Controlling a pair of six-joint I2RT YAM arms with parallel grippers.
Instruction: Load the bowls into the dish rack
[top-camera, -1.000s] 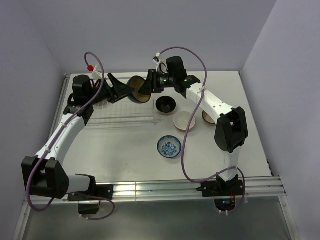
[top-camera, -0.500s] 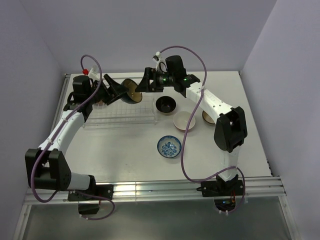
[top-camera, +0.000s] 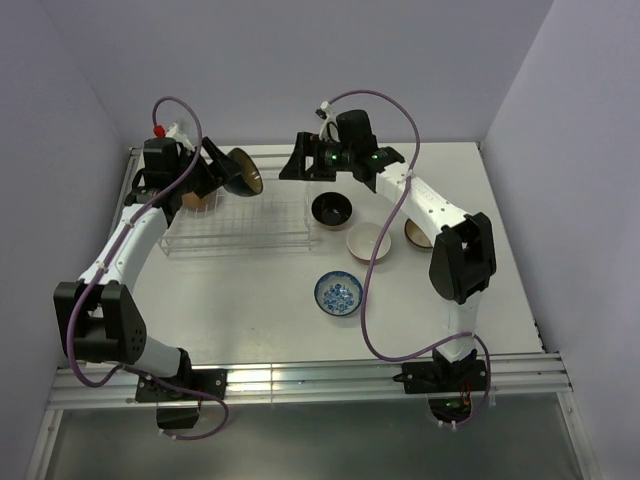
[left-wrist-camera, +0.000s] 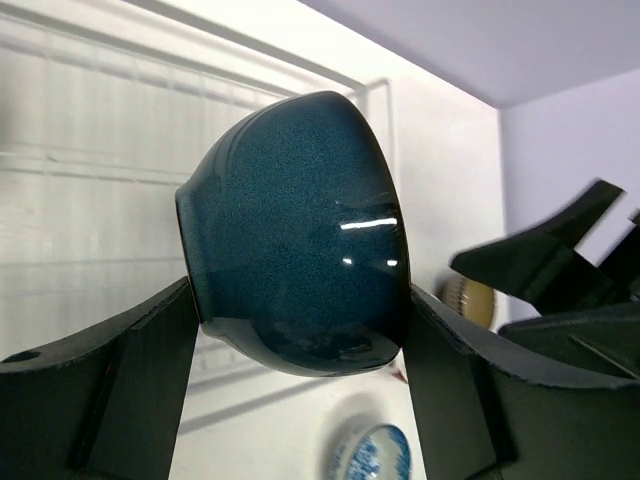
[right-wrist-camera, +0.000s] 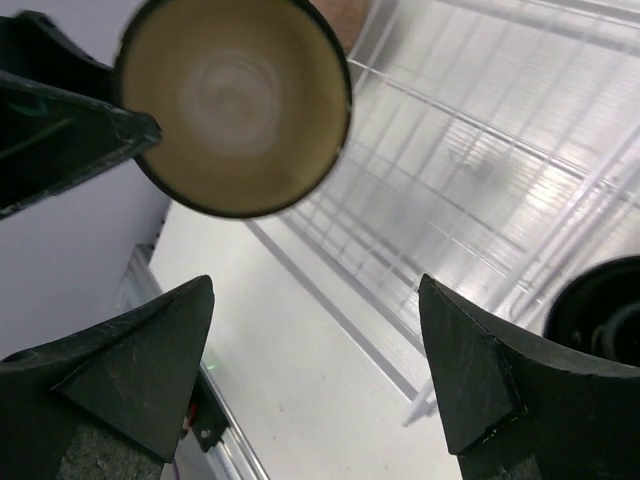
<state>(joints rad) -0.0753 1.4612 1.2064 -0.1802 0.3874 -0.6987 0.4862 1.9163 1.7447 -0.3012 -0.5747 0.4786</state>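
My left gripper (top-camera: 232, 170) is shut on a bowl (top-camera: 247, 178), dark blue outside (left-wrist-camera: 300, 230) and tan inside (right-wrist-camera: 235, 100), tipped on its side above the far middle of the wire dish rack (top-camera: 245, 225). My right gripper (top-camera: 297, 162) stands open and empty just right of it, over the rack's far right corner (right-wrist-camera: 480, 170). A brown bowl (top-camera: 196, 198) rests at the rack's left end, partly hidden by the left arm. On the table right of the rack lie a black bowl (top-camera: 331, 209), a white bowl (top-camera: 368, 242) and a blue-and-white bowl (top-camera: 338, 293).
A tan bowl (top-camera: 415, 235) sits half hidden behind the right arm's forearm. The back wall stands close behind both grippers. A metal rail (top-camera: 125, 190) runs along the table's left edge beside the rack.
The right gripper opened, let go of the bowl and drew back to the right. The left arm carried the bowl leftward along the rack.
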